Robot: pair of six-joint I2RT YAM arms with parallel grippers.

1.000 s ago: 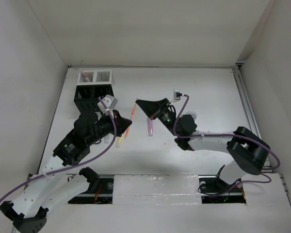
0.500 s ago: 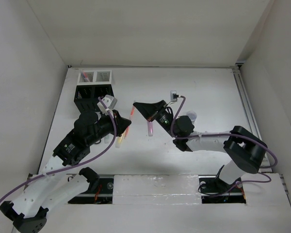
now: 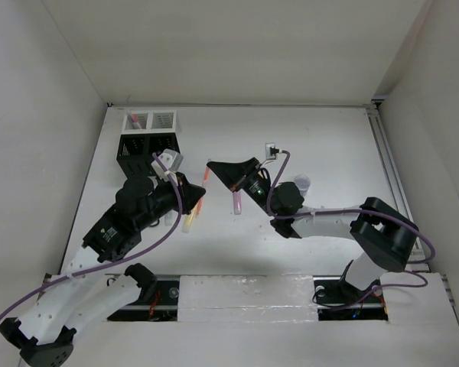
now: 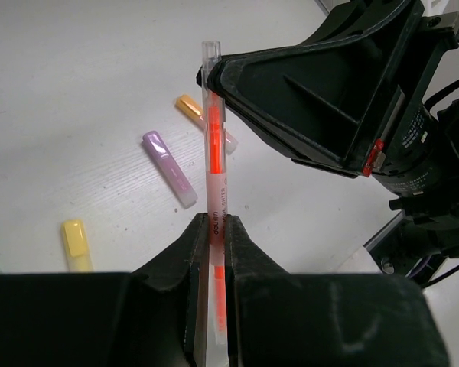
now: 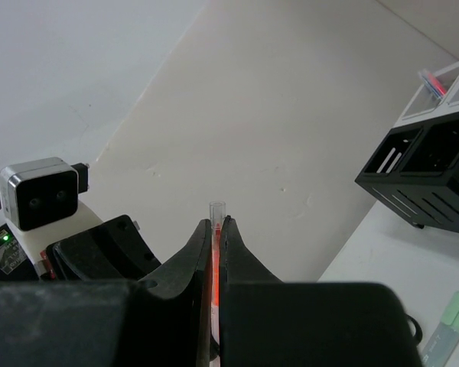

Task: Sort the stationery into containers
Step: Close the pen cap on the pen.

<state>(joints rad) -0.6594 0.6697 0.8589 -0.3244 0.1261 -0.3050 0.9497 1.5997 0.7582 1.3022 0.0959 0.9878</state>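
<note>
A thin orange pen is held off the table between both arms. My left gripper is shut on its lower half. My right gripper is shut on its other end, with the clear tip sticking out past the fingers. From above, the pen spans the left gripper and the right gripper. The black container and the white container stand at the back left; a pink-red pen stands in the white one. Purple, yellow and orange markers lie on the table below.
A green marker lies near the black container. A small greyish round piece sits by the right arm's wrist. A small dark-framed square camera sits on the right gripper. White walls close in the table on three sides.
The right gripper has shifted a little to the left, carrying its end of the pen. The left gripper has shifted slightly with it, and both stay shut on the pen.
</note>
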